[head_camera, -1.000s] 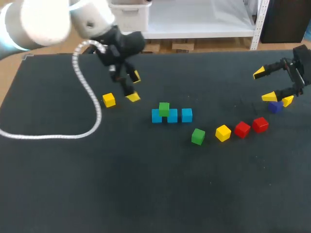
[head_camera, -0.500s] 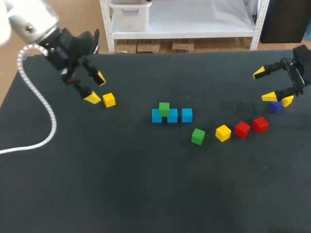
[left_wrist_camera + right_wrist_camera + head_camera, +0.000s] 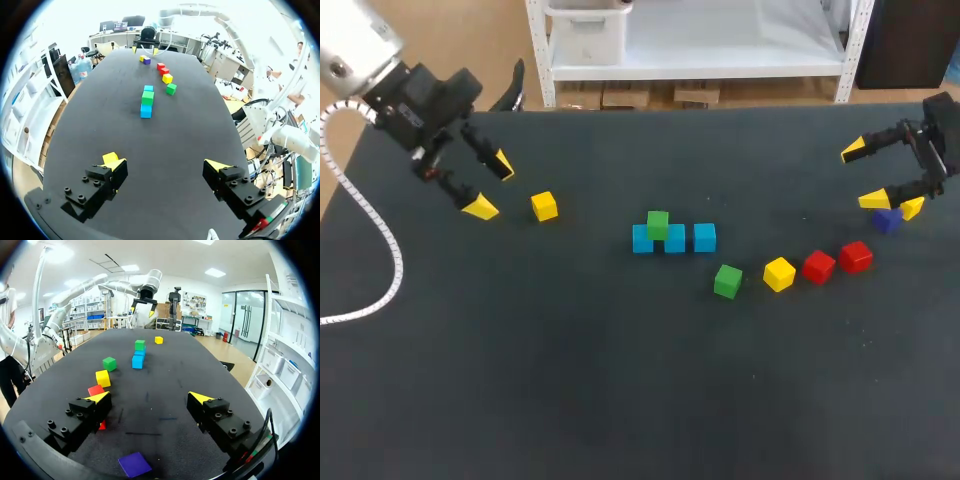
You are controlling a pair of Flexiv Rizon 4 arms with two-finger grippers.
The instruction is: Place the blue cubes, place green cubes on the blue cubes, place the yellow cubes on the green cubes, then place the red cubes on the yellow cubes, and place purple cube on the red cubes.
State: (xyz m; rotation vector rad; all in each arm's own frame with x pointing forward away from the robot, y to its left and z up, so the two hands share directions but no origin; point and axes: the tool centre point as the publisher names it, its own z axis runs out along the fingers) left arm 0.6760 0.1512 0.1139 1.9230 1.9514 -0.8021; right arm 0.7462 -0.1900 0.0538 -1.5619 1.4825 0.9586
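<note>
At centre, blue cube row [image 3: 677,241] runs left-right, green cube [image 3: 658,223] atop.

1. Three blue cubes [image 3: 674,240] stand in a straight row on the dark surface. The left two stand slightly apart and the third is just beside them.
2. One green cube [image 3: 658,224] sits upright on the row, over the gap between the left and middle blue cubes.
3. A second green cube [image 3: 727,281] lies loose, in front of the row and to its right.
4. Just right of that lies a yellow cube [image 3: 779,274], then two red cubes [image 3: 819,266], in a line angling away to the right.
5. The purple cube [image 3: 886,222] lies beyond the red pair, with another yellow cube [image 3: 913,208] just beside it.
6. A lone yellow cube [image 3: 544,206] lies well left of the blue row.
</note>
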